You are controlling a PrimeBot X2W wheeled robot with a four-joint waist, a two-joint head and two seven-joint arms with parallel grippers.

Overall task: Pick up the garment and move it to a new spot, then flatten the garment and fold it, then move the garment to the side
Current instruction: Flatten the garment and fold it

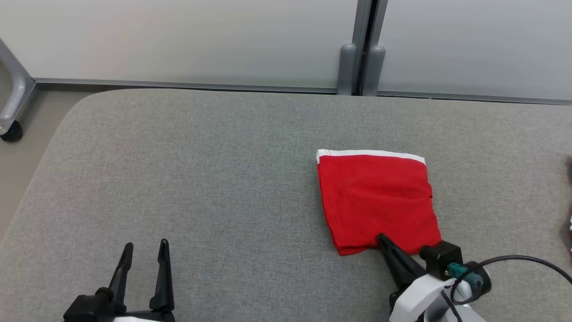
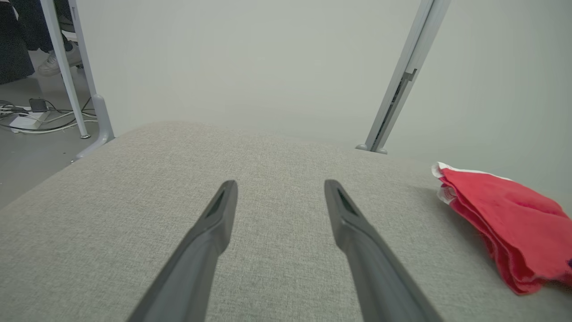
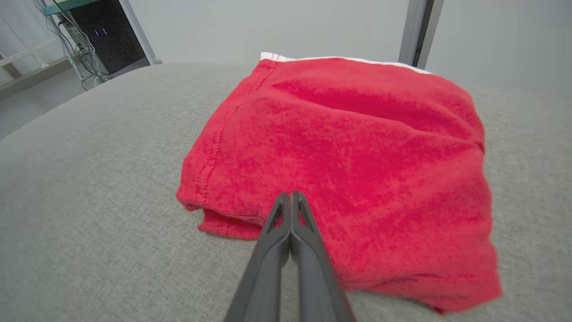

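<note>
We are pressing the closed, empty right end effector (image 1: 380, 237) on the garment (image 1: 377, 197), probably to slide it aside; left end effector (image 1: 146, 243) idling, spread wide.

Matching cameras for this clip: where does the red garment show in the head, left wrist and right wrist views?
Head view: red garment right of centre on the grey cushion, white band at its far edge.
Left wrist view: red garment at the right edge, lower half.
Right wrist view: red garment at centre, shut right claw over its near edge.
Shared landmark: the grey post behind it.
</note>
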